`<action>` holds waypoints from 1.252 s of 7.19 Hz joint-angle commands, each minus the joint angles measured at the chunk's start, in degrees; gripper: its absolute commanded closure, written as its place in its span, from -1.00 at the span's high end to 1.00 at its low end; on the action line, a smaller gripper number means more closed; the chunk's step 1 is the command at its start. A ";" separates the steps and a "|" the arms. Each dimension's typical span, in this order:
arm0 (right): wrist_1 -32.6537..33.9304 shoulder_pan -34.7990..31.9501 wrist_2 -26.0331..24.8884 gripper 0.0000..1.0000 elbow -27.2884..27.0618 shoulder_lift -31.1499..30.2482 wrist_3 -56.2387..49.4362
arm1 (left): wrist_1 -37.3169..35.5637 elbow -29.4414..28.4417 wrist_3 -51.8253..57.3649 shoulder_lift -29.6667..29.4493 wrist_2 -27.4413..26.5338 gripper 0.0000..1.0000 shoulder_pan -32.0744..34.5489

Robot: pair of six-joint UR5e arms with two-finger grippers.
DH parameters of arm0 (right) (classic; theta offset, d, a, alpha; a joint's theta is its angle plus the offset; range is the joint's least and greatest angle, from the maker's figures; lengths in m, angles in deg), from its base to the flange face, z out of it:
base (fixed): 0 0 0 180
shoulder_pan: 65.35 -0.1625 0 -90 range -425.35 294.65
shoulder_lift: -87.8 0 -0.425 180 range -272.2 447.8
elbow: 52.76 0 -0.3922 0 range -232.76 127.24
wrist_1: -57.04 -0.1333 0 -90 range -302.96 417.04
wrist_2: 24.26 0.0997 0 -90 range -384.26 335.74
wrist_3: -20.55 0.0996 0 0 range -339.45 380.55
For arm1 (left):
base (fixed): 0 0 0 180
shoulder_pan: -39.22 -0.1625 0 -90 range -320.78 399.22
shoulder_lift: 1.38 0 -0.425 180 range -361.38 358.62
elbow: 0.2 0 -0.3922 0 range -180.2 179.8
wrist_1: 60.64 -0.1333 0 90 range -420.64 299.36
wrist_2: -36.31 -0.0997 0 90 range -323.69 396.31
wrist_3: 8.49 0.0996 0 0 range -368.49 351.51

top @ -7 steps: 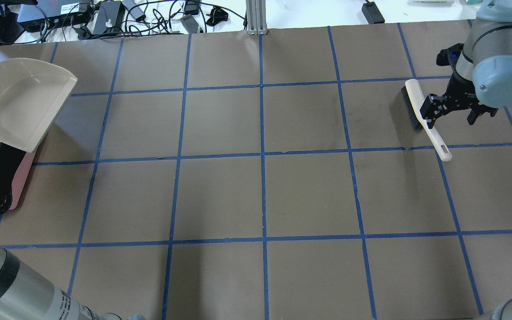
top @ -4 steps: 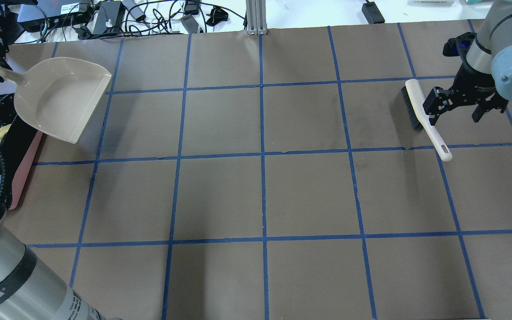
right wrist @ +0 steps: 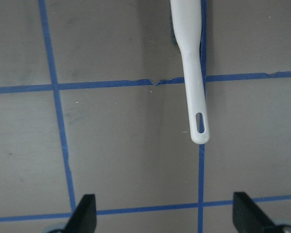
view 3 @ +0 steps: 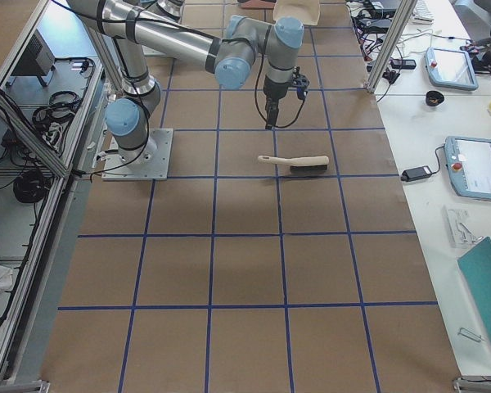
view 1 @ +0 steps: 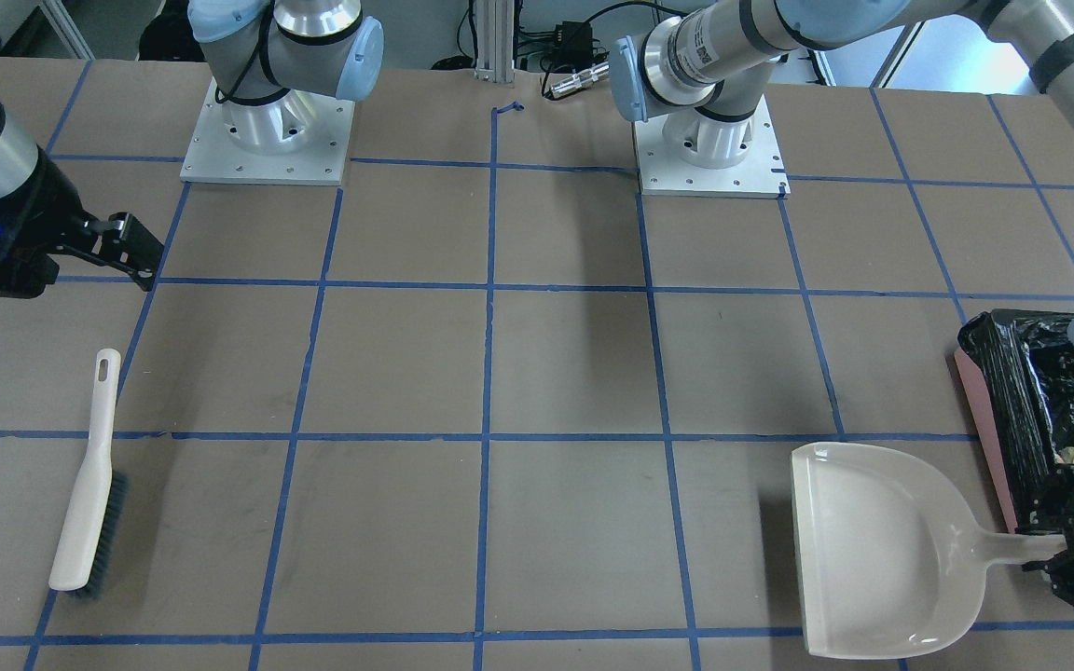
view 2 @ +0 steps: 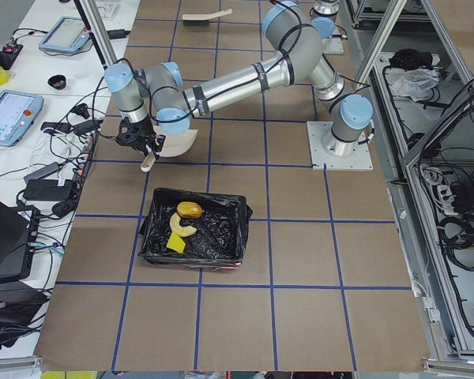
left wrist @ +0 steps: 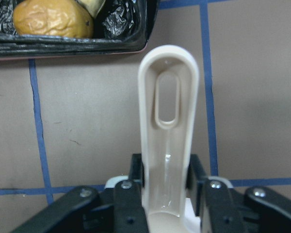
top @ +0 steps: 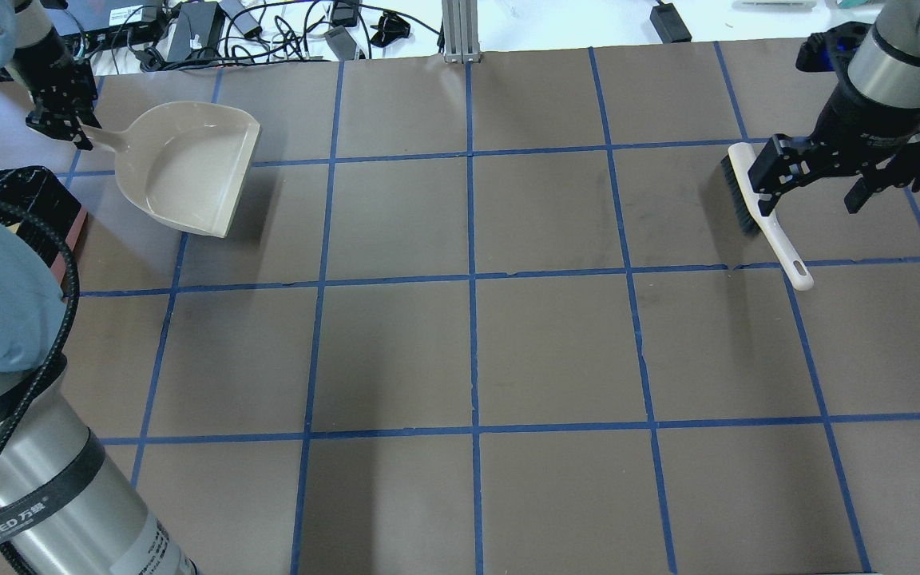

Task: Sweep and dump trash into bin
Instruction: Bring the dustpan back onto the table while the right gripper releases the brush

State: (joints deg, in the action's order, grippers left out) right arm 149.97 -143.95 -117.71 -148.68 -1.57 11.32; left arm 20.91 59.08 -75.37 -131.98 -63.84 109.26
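All three pieces of trash lie inside the bin (view 2: 197, 193), a pinkish box lined with a black bag: a golden-brown roll (view 2: 189, 210), a tan croissant piece (view 2: 180, 227) and a sponge piece (view 2: 175, 245). The roll (left wrist: 51, 19) also shows in the left wrist view. My left gripper (top: 69, 128) is shut on the handle (left wrist: 169, 121) of the beige dustpan (top: 188, 168), which is level beside the bin (top: 75, 228). My right gripper (top: 815, 188) hangs open above the table, well above the white brush (top: 755, 200), which lies flat.
Brown paper with a blue tape grid covers the table. Cables and power bricks (top: 204, 32) crowd the far edge, beside an aluminium post (top: 460, 32). The two arm bases (view 1: 267, 130) stand at the robot's side.
My left arm has swung the dustpan from over the bin out to the right and levelled it. My right gripper has risen away from the brush, still open. The brush has not moved.
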 commanded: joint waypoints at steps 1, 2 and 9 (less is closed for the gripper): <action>-6.06 -4.97 0.38 1.00 3.69 -2.12 2.63 | -0.16 -0.83 -8.23 -2.29 1.35 -1.00 1.93; -10.88 -5.07 0.55 1.00 6.85 -2.12 2.63 | -0.07 -0.83 -8.43 -2.38 1.71 -1.00 3.94; -11.63 -14.56 3.37 1.00 7.23 -1.25 11.96 | -3.58 9.54 -9.49 1.48 2.77 -1.00 7.65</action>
State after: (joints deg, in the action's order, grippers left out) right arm 138.30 -158.09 -114.32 -141.45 -2.97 23.47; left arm 18.08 66.96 -84.37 -131.44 -61.03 116.87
